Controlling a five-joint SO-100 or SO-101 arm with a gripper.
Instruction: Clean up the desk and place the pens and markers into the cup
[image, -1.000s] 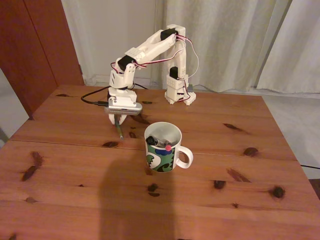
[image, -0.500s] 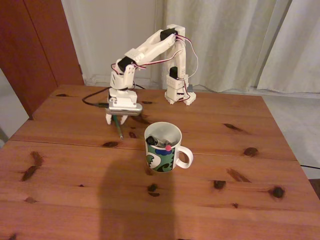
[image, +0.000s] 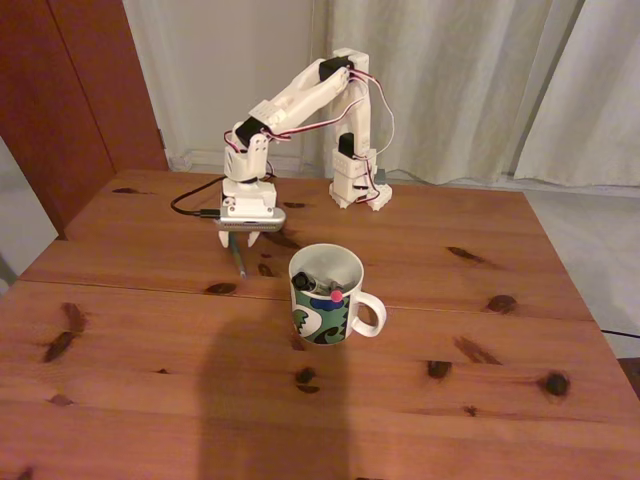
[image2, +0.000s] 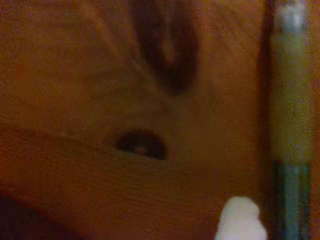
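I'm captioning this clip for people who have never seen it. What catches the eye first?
The white arm reaching down at the back of the desk, its end effector over a green pen. In front stands the swirl-patterned cup, pens already inside. The wrist view shows the pen blurred at its right edge.

Pale curtains (image: 470, 90) hang in soft folds across the far side of the room, reaching down to the floor. At the far left stands a dark reddish-brown wooden door or cabinet (image: 70, 100), with a strip of white wall (image: 225, 70) between it and the curtains. Light grey floor (image: 600, 250) shows on the right. The lighting is dim and warm.
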